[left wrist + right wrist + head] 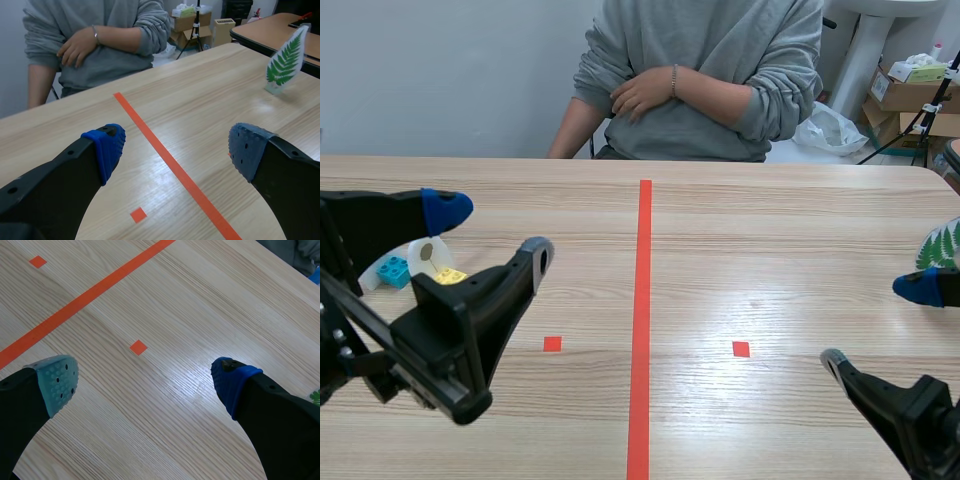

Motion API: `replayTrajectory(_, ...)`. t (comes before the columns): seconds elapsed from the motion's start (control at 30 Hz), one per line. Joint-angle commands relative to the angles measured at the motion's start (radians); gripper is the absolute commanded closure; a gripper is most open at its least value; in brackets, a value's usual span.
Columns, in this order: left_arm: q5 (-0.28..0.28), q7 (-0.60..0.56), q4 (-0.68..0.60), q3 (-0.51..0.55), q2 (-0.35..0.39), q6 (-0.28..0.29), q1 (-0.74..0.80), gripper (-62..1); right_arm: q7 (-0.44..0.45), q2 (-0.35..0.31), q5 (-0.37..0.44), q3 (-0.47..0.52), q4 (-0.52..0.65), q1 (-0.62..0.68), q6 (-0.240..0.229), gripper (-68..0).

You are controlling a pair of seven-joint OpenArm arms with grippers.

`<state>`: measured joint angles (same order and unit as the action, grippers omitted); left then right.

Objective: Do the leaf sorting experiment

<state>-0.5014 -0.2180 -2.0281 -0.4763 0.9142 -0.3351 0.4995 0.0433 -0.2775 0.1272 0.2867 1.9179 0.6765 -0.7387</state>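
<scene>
A fern leaf card [938, 245] stands upright at the table's far right edge; in the left wrist view the fern card [286, 61] is well ahead of the gripper, on a clear base. A sliver of it [315, 396] shows beside the right finger in the right wrist view. My left gripper [490, 232] hovers open over the left half of the table, nothing between its fingers [107, 147]. Low at the right, my right gripper [877, 322] is open too, just in front of the card, over bare wood [145, 382].
A teal block [392, 270], a yellow block [445, 275] and a white round piece [425, 255] lie behind my left gripper. A person [705, 80] sits across the table with arms folded. Cardboard boxes [910, 95] stand beyond the back right corner.
</scene>
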Motion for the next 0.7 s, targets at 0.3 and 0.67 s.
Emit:
replayTrajectory(0.3,-0.022,0.111,0.076,0.007,-0.014,0.006,-0.009,-45.5,0.014,-0.01,0.014,0.013,0.018,-0.015,-0.007,-54.3)
replayTrajectory(0.67,-0.021,0.115,0.116,0.007,-0.022,0.008,-0.009,-45.4,0.015,-0.01,0.014,0.013,0.018,-0.015,-0.007,-54.3)
